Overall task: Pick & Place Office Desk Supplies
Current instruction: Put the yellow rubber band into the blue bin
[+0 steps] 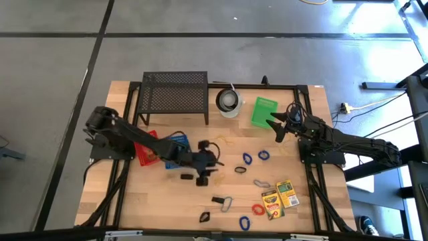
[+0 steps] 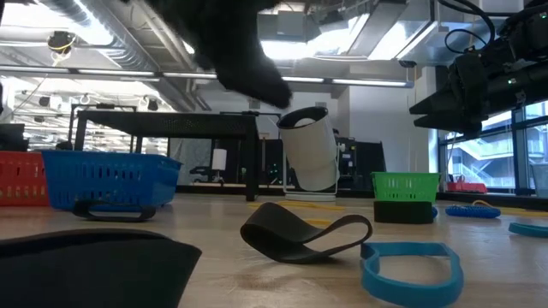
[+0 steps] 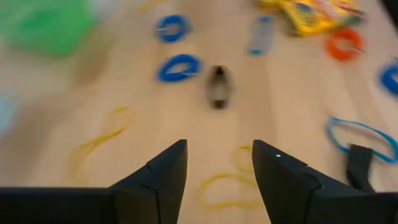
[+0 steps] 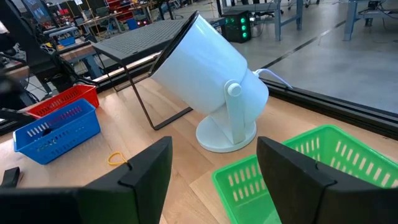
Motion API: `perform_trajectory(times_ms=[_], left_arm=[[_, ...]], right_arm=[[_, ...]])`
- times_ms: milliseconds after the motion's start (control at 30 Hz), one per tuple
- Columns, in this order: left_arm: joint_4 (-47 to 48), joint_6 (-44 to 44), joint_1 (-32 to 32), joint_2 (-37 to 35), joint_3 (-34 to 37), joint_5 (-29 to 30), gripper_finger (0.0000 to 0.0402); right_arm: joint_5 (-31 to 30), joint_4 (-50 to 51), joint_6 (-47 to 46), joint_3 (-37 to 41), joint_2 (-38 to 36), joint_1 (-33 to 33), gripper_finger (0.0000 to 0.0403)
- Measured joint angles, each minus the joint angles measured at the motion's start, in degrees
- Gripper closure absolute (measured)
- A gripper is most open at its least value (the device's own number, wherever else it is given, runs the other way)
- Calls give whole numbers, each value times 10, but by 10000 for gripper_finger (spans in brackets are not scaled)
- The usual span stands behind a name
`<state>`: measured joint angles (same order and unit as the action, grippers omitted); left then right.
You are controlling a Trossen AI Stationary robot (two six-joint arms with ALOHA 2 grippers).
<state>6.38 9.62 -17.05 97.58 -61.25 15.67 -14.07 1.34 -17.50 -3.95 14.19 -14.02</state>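
Partly open and empty, left gripper (image 3: 217, 171) hovers over yellow rubber bands (image 3: 227, 186), black clip (image 3: 218, 87) beyond.

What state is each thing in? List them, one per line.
Left pincer: open, empty, above the table.
Right pincer: open, empty, near the green basket.
White lamp: tilted on its base.
Blue basket: upright.
Crayon boxes: lying flat.

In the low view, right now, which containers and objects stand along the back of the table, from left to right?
Red basket → blue basket → black mesh rack → white cup-like object → green basket.
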Motion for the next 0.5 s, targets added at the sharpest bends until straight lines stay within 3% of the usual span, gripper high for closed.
perform_trajectory(times_ms=[300,500], left_arm=[[-44,-44,9,106,1,-140,221],[-68,-83,8,153,0,-148,221]], right_arm=[[0,0,0,0,0,0,166],[0,0,0,0,0,0,166]])
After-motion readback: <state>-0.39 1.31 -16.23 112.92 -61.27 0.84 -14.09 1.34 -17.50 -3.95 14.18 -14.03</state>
